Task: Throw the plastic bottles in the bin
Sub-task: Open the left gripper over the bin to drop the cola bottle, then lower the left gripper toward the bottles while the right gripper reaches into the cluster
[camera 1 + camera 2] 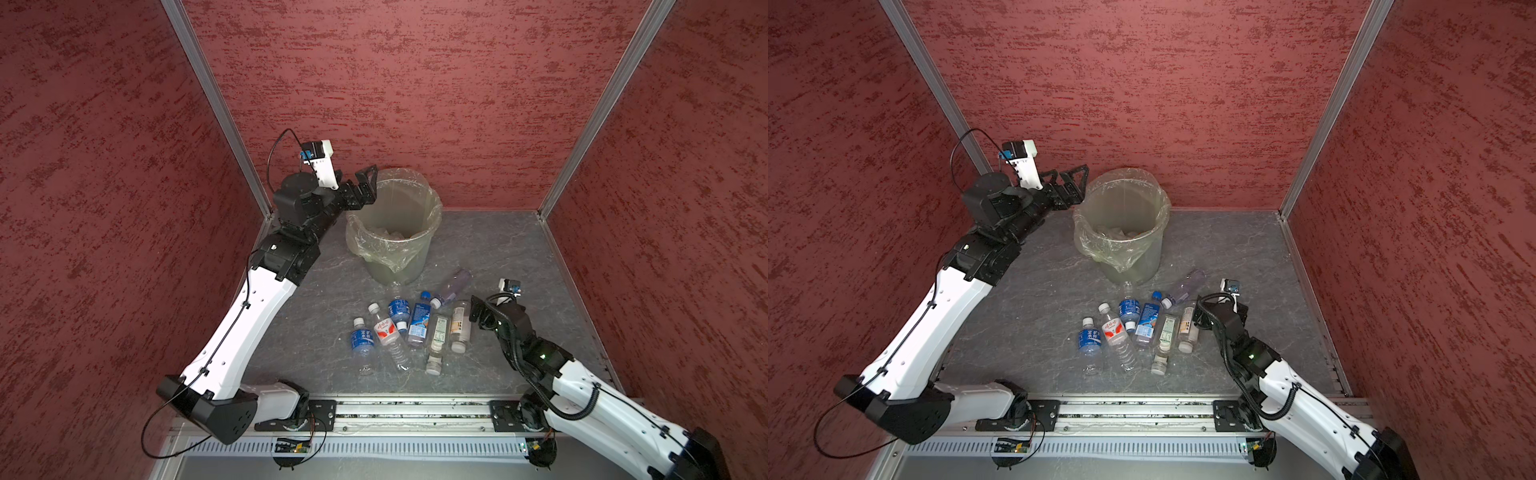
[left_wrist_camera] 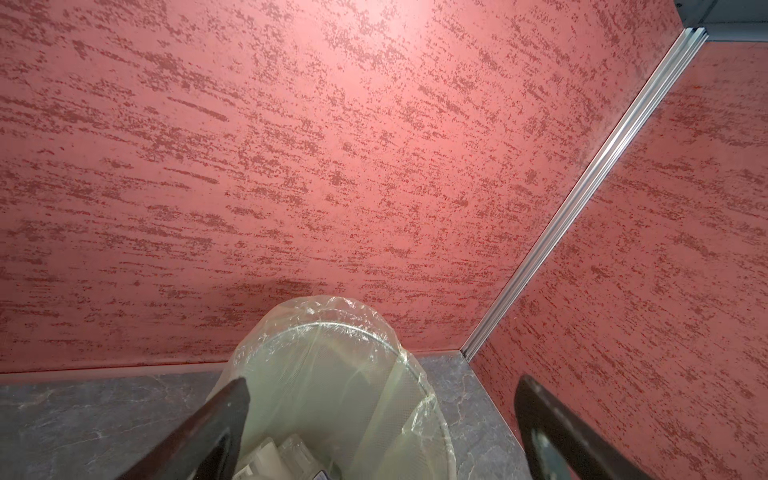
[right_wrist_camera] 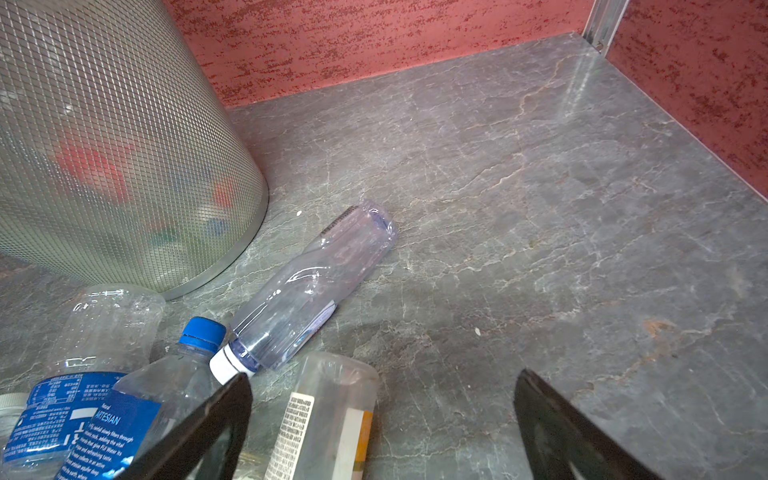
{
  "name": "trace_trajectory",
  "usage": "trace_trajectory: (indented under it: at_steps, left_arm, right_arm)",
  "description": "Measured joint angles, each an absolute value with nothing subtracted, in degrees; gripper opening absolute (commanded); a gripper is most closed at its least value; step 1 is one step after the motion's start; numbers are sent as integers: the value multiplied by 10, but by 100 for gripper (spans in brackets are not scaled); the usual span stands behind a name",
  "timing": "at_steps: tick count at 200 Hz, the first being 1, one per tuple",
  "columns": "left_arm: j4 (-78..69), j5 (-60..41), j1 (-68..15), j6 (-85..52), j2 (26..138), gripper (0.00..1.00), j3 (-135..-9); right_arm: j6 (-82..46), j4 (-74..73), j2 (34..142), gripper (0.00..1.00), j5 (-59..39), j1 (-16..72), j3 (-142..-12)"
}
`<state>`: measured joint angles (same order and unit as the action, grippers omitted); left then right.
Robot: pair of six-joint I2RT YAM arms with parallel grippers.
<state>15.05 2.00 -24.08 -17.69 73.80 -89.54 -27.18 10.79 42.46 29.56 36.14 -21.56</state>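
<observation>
At the bin (image 1: 409, 257) rim we hold our left end effector (image 1: 371, 185) spread, empty; our right end effector (image 1: 477, 313), spread too, hovers beside the bottles (image 1: 417, 320).

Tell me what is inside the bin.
A clear bag lines the bin; pale, clear bottles lie at the bottom. Red and blue blurs show through its wall. Their number cannot be told: they overlap.

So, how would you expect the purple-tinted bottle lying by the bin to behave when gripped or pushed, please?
The purple-tinted bottle looks empty, so it is probably very light. It lies on its round side on the table, so a nudge would likely roll it. Its thin wall looks creased, so it may buckle when squeezed.
</observation>
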Motion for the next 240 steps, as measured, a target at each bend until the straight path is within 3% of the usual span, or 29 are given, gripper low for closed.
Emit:
trace_trajectory:
  at_steps: [182,240]
  left_arm:
    - [232,28,-244,-212,532,99,-579]
    - [262,21,-244,-232,494,100,-493]
  right_arm:
    - [-265,119,465,97,267,368,-245]
    - [-244,161,549,95,262,489,-405]
